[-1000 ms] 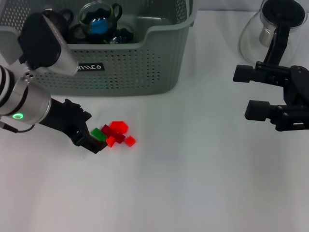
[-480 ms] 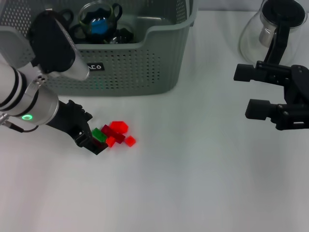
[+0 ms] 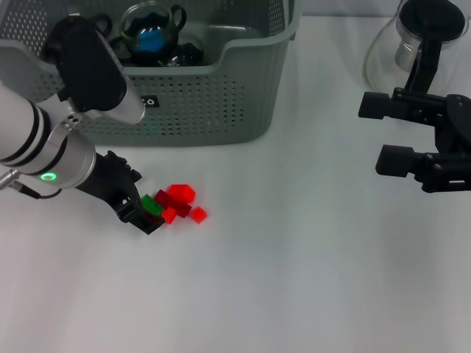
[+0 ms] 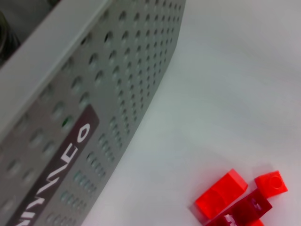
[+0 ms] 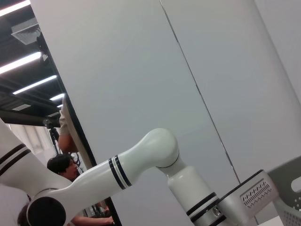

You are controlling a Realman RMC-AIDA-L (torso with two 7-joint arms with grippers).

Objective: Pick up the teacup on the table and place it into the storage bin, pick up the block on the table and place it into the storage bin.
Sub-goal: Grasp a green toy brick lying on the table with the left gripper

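Note:
The grey-green storage bin stands at the back left, and its perforated wall with the black label fills the left part of the left wrist view. A dark glass teacup with something blue in it lies inside the bin among other dark cups. Small blocks sit in a cluster on the white table in front of the bin: a green block, a bright red block and smaller red ones. The red blocks also show in the left wrist view. My left gripper is low at the cluster, touching the green block. My right gripper hovers open at the right.
A glass teapot with a dark lid stands at the back right, just behind the right gripper. The right wrist view shows a white wall and a white arm off the table.
My left arm has swung to the right over the bin's front wall, while its gripper stayed at the green block. The right gripper barely moved.

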